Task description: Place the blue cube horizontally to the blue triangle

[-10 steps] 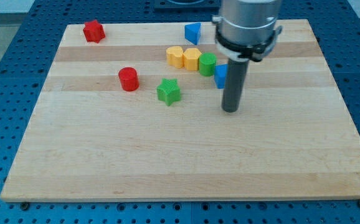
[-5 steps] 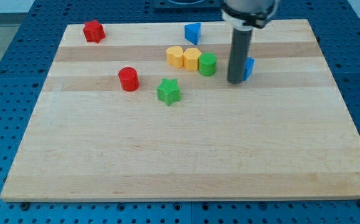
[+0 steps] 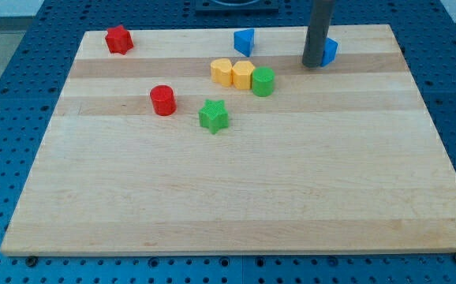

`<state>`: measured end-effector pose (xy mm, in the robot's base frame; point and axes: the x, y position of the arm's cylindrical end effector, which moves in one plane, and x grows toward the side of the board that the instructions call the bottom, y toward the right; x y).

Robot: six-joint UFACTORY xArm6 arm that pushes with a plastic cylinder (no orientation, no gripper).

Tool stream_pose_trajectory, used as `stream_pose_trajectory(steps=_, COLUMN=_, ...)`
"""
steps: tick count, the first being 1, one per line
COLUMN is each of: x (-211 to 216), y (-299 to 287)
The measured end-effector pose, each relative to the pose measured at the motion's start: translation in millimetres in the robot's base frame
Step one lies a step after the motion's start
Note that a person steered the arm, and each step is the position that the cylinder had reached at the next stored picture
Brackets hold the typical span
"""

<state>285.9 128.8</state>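
Note:
The blue cube [image 3: 330,51] sits near the view's top right of the wooden board [image 3: 236,197], partly hidden behind my rod. My tip [image 3: 313,65] touches the cube's left lower side. The blue triangle [image 3: 244,41] lies to the cube's left, near the board's top edge, at almost the same height in the view, a little higher.
Two yellow blocks [image 3: 222,72] [image 3: 242,74] and a green cylinder [image 3: 263,81] form a row below the triangle. A green star [image 3: 213,116] and a red cylinder [image 3: 163,100] lie further left. A red star-like block [image 3: 118,39] is at the top left.
My tip has moved up and a little to the right, pushing the blue cube from beside the green cylinder up toward the board's top edge.

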Motion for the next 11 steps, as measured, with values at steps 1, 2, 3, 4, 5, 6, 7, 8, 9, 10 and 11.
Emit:
stream_pose_trajectory(steps=1, x=-6, y=-1)
stream_pose_trajectory(steps=2, x=-6, y=0)
stream_pose_trajectory(steps=3, x=-22, y=2)
stream_pose_trajectory(steps=4, x=-37, y=1)
stream_pose_trajectory(steps=5, x=-38, y=1)
stream_pose_trajectory(steps=6, x=-38, y=9)
stream_pose_trajectory(steps=7, x=-38, y=24)
stream_pose_trajectory(steps=8, x=-37, y=41)
stream_pose_trajectory(steps=9, x=-28, y=43)
stream_pose_trajectory(steps=10, x=-18, y=43)
stream_pose_trajectory(steps=11, x=-17, y=44)
